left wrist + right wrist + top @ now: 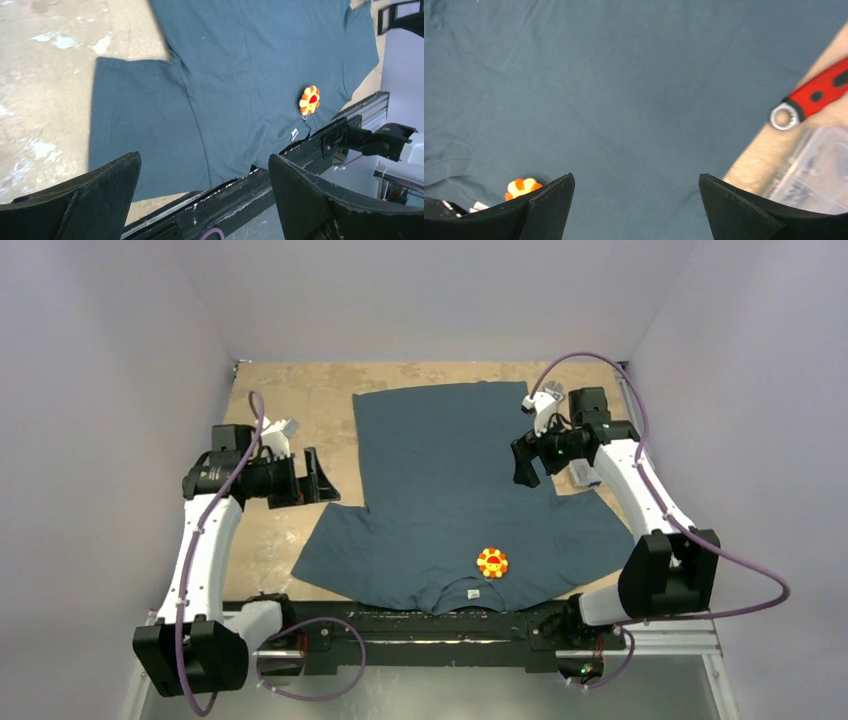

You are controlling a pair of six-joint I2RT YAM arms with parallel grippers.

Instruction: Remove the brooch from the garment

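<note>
While on garment [440, 470], brooch [491, 562] outside claws [320, 477] [526, 462].

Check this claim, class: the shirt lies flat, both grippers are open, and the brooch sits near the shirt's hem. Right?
Wrong: the brooch sits near the collar, not the hem, as the top external view shows. The shirt lies flat; the left gripper and right gripper are open.

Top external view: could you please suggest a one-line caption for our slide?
Open left gripper beside, open right gripper above, a flat T-shirt; brooch sits near its collar.
</note>
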